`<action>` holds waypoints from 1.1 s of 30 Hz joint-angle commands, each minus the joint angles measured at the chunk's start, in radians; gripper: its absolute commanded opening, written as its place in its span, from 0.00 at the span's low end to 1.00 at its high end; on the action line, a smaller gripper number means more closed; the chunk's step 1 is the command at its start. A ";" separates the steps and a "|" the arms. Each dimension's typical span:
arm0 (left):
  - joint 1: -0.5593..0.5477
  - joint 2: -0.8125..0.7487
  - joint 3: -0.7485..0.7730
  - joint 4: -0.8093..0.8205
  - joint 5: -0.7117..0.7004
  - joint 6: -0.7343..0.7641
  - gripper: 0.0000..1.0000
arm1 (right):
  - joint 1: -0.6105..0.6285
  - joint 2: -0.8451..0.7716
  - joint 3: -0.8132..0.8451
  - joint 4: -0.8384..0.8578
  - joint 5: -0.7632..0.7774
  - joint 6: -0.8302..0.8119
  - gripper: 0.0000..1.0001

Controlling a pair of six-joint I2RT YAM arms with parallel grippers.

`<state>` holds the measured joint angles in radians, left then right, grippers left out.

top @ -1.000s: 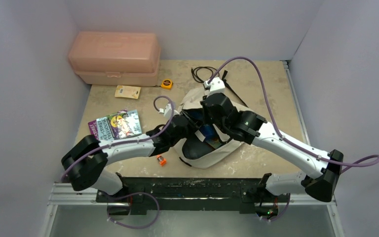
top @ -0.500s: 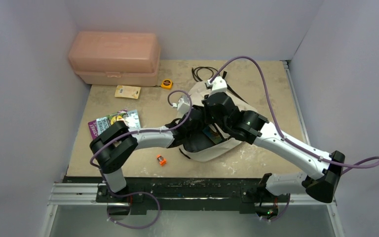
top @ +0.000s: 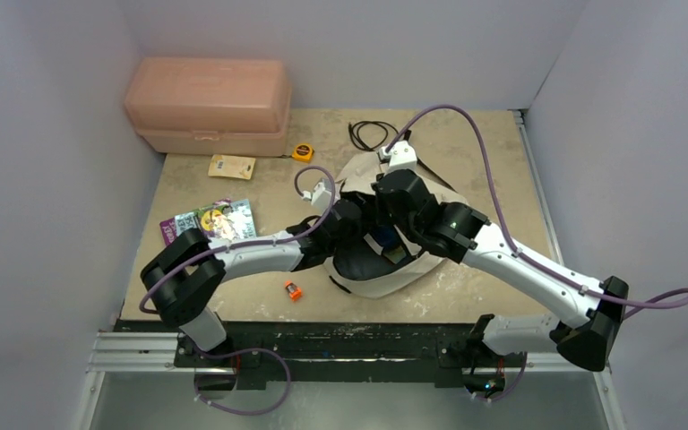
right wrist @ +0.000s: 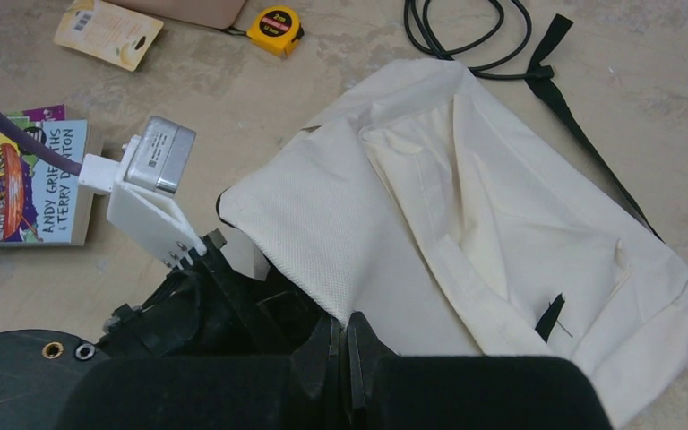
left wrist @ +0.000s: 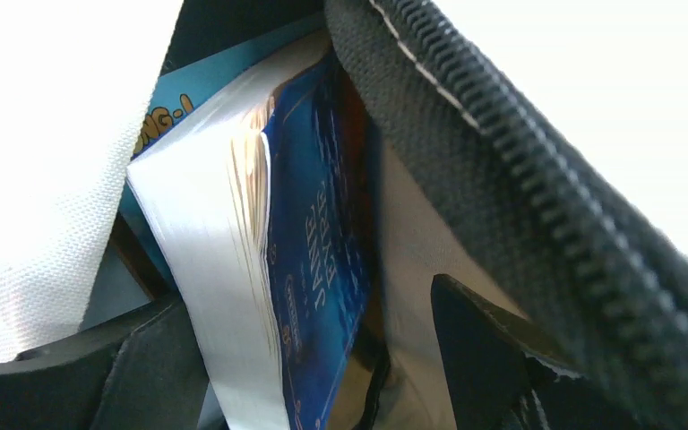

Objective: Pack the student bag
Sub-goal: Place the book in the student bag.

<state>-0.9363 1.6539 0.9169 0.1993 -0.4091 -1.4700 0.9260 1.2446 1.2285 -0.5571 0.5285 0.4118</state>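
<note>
- The left arm's elbow is sitting nearer the front edge and further left than half a second ago; its wrist is staying at the bag's mouth.
- The right arm and the bag [top: 385, 279] are keeping the same place as before.
- The bag is lying in the middle of the table [top: 475, 161], just beyond the arm bases, with its mouth open toward the left arm.
- The left gripper [left wrist: 305, 305] is reaching inside the bag with its jaws spread wide. A blue book [left wrist: 322, 269] is standing between them, and the right-hand finger is showing a gap from the cover.
- The right gripper [right wrist: 345, 336] is pinching the cream fabric at the bag's edge, jaws narrowed fully onto it.
- Count, near to far:
- One small orange item [top: 293, 289] is lying just left of the bag.
- Two books are showing inside the bag: the blue one and a light blue cover [left wrist: 170, 112] behind it, beside one black zipper [left wrist: 520, 197].
- One colourful book [top: 219, 224] is lying left of the bag; a purple edge is showing under it, and whether that is a second book cannot be told.
- One yellow card [top: 232, 167], one tape measure [top: 302, 152] and one black cable [top: 369, 134] are lying further back.
- One pink box [top: 208, 106] is standing in the far left corner.
</note>
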 commanded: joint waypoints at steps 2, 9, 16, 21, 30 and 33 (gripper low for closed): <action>0.007 -0.114 0.029 -0.150 0.035 0.012 0.83 | -0.008 -0.055 0.006 0.052 0.010 0.016 0.00; 0.007 -0.072 0.088 -0.355 0.115 -0.059 0.65 | -0.009 -0.048 0.009 0.058 -0.006 0.019 0.00; 0.009 0.023 0.183 -0.292 0.097 -0.037 0.30 | -0.009 -0.045 0.013 0.070 -0.045 0.041 0.00; 0.032 0.093 0.280 -0.316 0.104 -0.023 0.26 | -0.009 -0.038 0.012 0.070 -0.037 0.050 0.00; 0.078 0.017 0.292 -0.523 0.290 -0.007 0.71 | -0.105 -0.025 -0.016 0.067 -0.060 0.066 0.00; 0.091 -0.026 0.265 -0.530 0.379 0.043 0.77 | -0.158 -0.020 -0.028 0.079 -0.089 0.057 0.00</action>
<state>-0.8646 1.7252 1.1725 -0.2886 -0.1627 -1.4796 0.8227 1.2251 1.2125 -0.5430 0.4728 0.4564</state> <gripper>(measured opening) 0.728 0.020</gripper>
